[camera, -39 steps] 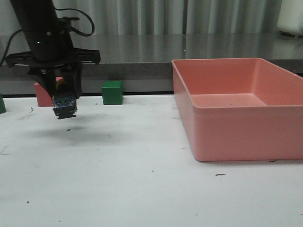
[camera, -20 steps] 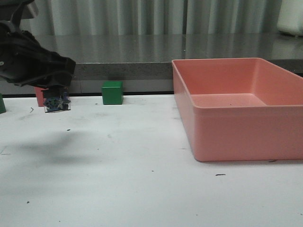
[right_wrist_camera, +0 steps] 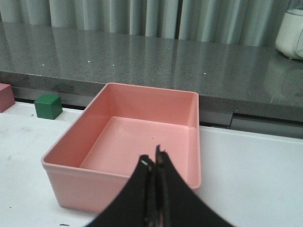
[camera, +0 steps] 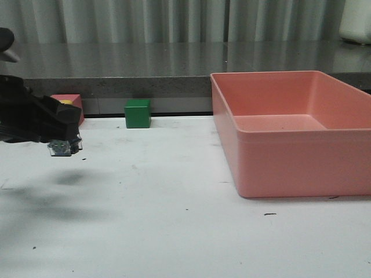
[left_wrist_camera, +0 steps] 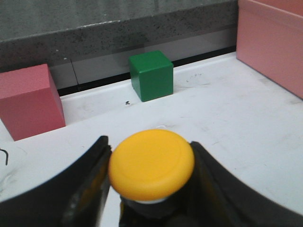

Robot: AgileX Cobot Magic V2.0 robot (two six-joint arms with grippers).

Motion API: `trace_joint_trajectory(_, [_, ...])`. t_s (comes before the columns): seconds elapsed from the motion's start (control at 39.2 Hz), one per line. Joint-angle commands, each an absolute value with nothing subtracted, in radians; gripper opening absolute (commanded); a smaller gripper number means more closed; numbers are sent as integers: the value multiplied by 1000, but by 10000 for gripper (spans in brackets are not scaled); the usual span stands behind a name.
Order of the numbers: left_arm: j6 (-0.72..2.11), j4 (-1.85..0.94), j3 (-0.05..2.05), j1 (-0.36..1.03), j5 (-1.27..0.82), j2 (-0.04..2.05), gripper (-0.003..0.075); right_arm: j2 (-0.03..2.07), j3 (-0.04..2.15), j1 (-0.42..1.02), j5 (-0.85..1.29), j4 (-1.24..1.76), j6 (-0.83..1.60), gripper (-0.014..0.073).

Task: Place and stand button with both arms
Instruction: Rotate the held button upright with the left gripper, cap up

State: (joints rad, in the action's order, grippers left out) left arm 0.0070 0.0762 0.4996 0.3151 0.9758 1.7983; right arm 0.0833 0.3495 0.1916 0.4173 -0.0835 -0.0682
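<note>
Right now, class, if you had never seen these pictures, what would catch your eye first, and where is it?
The big pink bin fills the table's right side, empty inside. Next comes the button, its yellow cap clamped between the left gripper jaws, held just above the white table at far left. Behind it, by the back edge, stand a green cube and a pink cube.
</note>
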Motion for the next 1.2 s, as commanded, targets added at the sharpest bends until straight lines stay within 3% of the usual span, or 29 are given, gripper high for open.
trace_joint_trajectory(0.0, [14, 49, 513, 318, 1168, 1813, 202, 95, 374, 188, 333, -96, -60, -62])
trace_joint_trajectory(0.28, [14, 49, 513, 318, 1274, 1908, 270, 95, 374, 188, 333, -96, -60, -62])
trace_joint_trajectory(1.17, [14, 50, 513, 318, 1210, 1935, 272, 95, 374, 188, 334, -96, -60, -62])
